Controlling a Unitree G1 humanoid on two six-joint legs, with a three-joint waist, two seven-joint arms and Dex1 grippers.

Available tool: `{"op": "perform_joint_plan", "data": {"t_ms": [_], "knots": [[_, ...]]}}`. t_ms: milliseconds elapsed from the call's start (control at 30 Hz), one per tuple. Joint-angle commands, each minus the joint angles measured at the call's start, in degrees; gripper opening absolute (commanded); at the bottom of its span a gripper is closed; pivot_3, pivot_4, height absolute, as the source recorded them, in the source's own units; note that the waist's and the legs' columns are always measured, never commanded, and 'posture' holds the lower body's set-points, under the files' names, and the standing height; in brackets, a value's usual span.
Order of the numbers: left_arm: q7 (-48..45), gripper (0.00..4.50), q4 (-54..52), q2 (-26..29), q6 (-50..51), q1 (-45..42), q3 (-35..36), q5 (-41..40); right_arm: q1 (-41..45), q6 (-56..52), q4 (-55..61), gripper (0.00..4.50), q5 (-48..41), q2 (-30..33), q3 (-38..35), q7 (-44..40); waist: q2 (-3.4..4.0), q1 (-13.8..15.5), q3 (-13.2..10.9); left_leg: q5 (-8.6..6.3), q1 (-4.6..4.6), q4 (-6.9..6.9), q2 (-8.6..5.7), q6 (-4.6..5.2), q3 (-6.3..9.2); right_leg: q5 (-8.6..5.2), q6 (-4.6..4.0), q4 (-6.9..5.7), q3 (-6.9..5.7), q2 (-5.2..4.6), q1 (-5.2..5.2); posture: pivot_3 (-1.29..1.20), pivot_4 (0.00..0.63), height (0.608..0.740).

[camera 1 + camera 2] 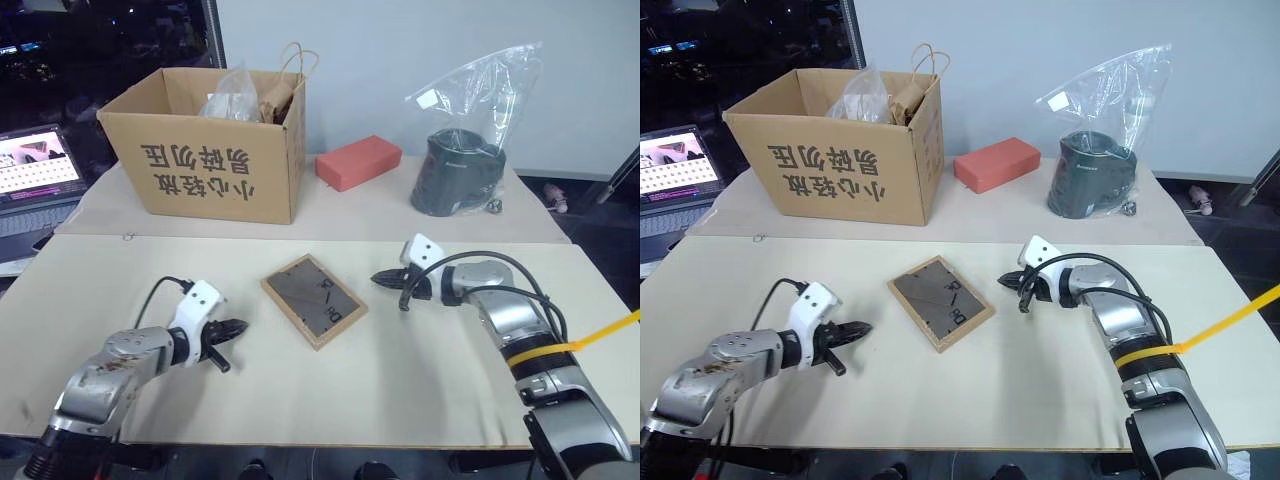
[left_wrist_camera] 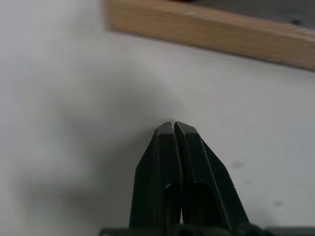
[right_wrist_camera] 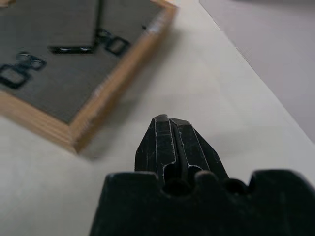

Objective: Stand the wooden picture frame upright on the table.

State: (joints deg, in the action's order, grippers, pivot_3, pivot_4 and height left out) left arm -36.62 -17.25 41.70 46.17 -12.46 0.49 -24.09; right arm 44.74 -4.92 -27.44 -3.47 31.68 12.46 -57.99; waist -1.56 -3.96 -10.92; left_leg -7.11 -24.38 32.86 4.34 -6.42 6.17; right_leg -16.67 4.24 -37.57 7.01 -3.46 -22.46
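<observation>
The wooden picture frame (image 1: 313,300) lies flat on the pale table (image 1: 400,380), its dark back panel and small clips facing up. My left gripper (image 1: 238,327) rests low over the table just left of the frame, fingers shut and empty; its wrist view shows the frame's light-wood edge (image 2: 211,34) a short way ahead of the tips. My right gripper (image 1: 379,279) hovers to the right of the frame, also shut with nothing held, and its wrist view shows the frame's corner (image 3: 74,83) close ahead of it.
An open cardboard box (image 1: 210,150) with bags inside stands at the back left. A red block (image 1: 358,161) and a dark object in a clear plastic bag (image 1: 465,150) sit behind. A laptop (image 1: 35,180) is at the far left.
</observation>
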Motion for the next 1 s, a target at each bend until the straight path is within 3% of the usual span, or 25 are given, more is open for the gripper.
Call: {"op": "perform_joint_plan", "data": {"t_ms": [33, 200, 433, 633, 700, 800, 1000], "knots": [[1.37, 0.05, -2.85, -0.84, 1.57, -1.64, -2.07, 1.26, 1.45, 5.53, -4.25, 0.00, 1.51, -2.35, 1.33, -1.73, 0.00, -0.02, 0.00, 0.00, 0.03, 0.00, 0.00, 0.00, 0.00, 0.00, 0.01, -0.01, 0.00, 0.00, 0.03, 0.00, 0.150, 0.740], [2.56, 0.05, -0.99, -3.74, 1.10, -4.18, -5.56, 3.95, -2.85, 2.79, 1.11, 0.00, -0.22, -6.27, 3.68, -7.07, 0.00, -0.07, 0.00, 0.01, 0.08, 0.02, 0.00, -0.01, 0.00, 0.00, 0.00, -0.07, 0.01, 0.02, 0.08, 0.00, 0.150, 0.740], [-3.04, 0.05, -2.61, 1.69, 1.55, 0.74, -4.86, 2.96, -14.67, -10.12, 24.15, 0.00, -6.57, -2.73, 2.07, -9.48, 0.01, -0.28, 0.00, 0.00, 0.14, 0.02, 0.01, -0.01, 0.00, -0.02, 0.01, -0.14, 0.00, 0.02, 0.12, 0.00, 0.150, 0.740], [-6.90, 0.05, -3.15, 5.28, 0.67, 4.80, -4.86, 2.69, -17.85, -18.51, 36.04, 0.00, -10.13, 0.17, 0.29, -7.82, 0.01, -0.24, 0.03, 0.01, 0.25, 0.07, 0.01, -0.02, -0.01, -0.21, 0.30, -0.21, 0.03, 0.02, 0.15, 0.00, 0.150, 0.740], [-6.52, 0.05, -1.25, 5.27, -0.02, 4.32, -4.19, 3.48, -17.73, -19.59, 37.14, 0.00, -10.27, 0.59, 0.27, -6.98, -0.01, -0.23, 0.04, 0.00, 0.26, 0.07, 0.01, -0.02, -0.01, -0.22, 0.30, -0.19, 0.03, 0.02, 0.18, 0.00, 0.150, 0.740], [-4.64, 0.05, 3.55, 5.28, -1.12, 1.64, -2.20, 5.23, -15.08, -15.34, 30.48, 0.00, -2.78, 3.36, 2.20, -3.87, 0.00, -0.13, 0.04, 0.01, 0.26, 0.08, 0.01, -0.01, -0.01, -0.22, 0.30, -0.17, 0.02, 0.02, 0.17, 0.00, 0.150, 0.740], [1.24, 0.05, 10.86, -4.72, -2.28, -6.88, -0.44, 4.01, -9.78, -11.24, 19.06, 0.00, 0.88, 1.80, 3.36, -1.75, 0.01, -0.08, 0.06, 0.04, 0.22, 0.25, 0.00, 0.04, -0.01, -0.19, 0.30, -0.28, 0.02, 0.04, 0.16, 0.00, 0.150, 0.740]]}}
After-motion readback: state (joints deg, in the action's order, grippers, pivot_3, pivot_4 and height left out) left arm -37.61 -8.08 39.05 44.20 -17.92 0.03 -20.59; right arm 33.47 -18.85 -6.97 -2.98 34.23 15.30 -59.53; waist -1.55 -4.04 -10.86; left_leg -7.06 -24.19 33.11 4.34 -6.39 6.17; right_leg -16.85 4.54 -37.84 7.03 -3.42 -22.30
